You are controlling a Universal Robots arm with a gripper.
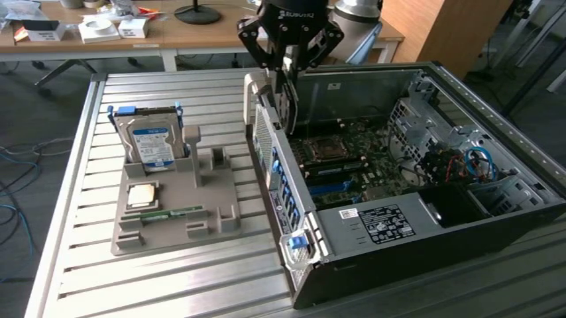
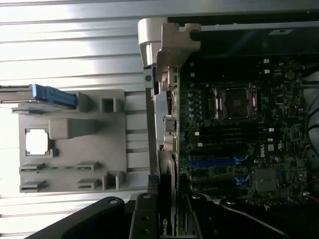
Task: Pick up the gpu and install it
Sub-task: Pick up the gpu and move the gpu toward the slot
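Two black fingers (image 2: 143, 215) are clenched on the gpu (image 2: 167, 226), gripping the thin card by its upper edge, with a green-and-white logo showing on the card between them in the wrist view. In the exterior view the gpu (image 1: 284, 99) hangs upright and edge-on below the fingers, right at the rear wall of the open computer case (image 1: 425, 258), on the side of the case toward the exterior view's left. Whether its lower edge touches the case or the board cannot be told. Inside the case lies the motherboard (image 1: 376, 169), with a square processor socket (image 2: 234, 102) and a row of long black slots, among them one blue slot (image 2: 214, 162) near the held card. A grey power supply (image 1: 380, 225) with a white label fills the near end of the case. Just beside the case, toward the exterior view's left, sits a grey parts fixture (image 1: 177, 228). A silver hard drive (image 1: 152, 142) with a blue-and-white label stands upright in its far end, a square processor chip (image 1: 143, 195) lies flat further forward, and a narrow green memory stick (image 1: 164, 214) rests nearer still. Case and fixture both stand on a slatted metal worktop (image 1: 132, 285). Well beyond it is a wooden desk (image 1: 212, 36) carrying small white boxes.
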